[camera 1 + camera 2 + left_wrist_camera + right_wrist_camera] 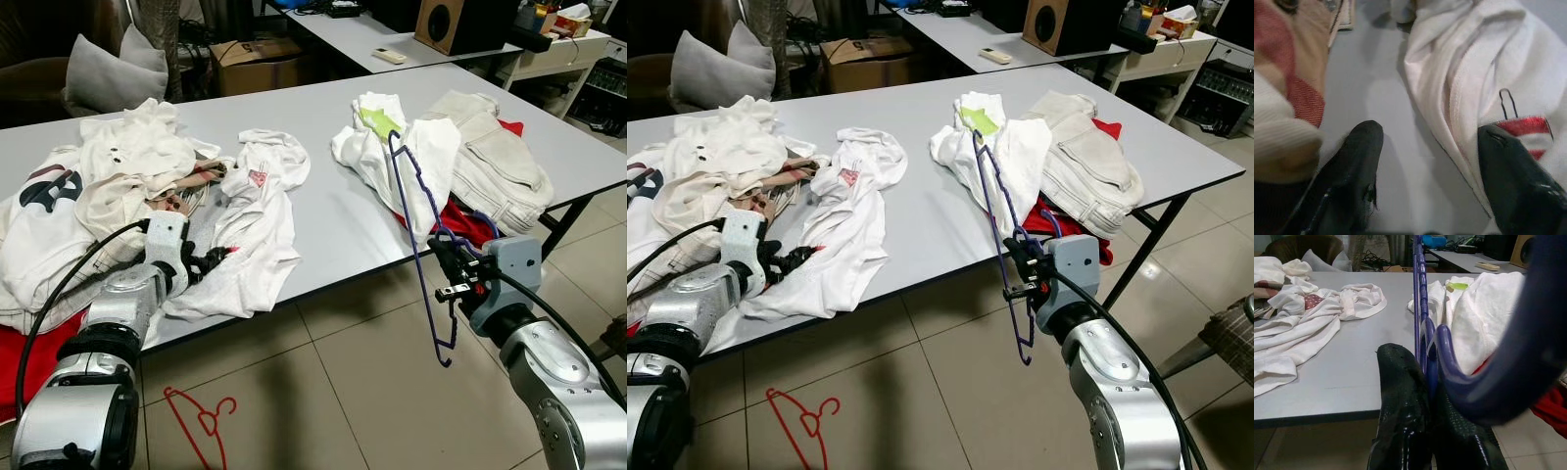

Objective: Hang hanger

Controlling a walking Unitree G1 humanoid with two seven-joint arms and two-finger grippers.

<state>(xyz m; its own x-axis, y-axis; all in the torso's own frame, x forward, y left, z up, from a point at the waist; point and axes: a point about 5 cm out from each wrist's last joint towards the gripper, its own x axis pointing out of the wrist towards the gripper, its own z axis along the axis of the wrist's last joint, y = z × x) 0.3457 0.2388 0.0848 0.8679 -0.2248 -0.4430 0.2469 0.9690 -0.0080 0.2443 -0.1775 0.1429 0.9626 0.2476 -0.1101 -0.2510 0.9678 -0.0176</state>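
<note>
A purple wire hanger (pixel 423 223) stands nearly upright at the table's front edge, its top in the air and its lower end hanging below the table. My right gripper (pixel 449 270) is shut on the hanger's middle; its black fingers (pixel 1400 401) pinch the purple wire (pixel 1422 318). My left gripper (pixel 208 260) rests open on the table among white clothes, its two fingers (pixel 1354 166) spread apart over bare grey table beside a white garment (pixel 1469 78) with a red label.
Piles of white and red clothes (pixel 118 186) cover the grey table (pixel 323 225). A beige jacket (pixel 495 157) lies at the right end. A red hanger (pixel 201 421) lies on the tiled floor. A cardboard box (pixel 257 61) and a second table stand behind.
</note>
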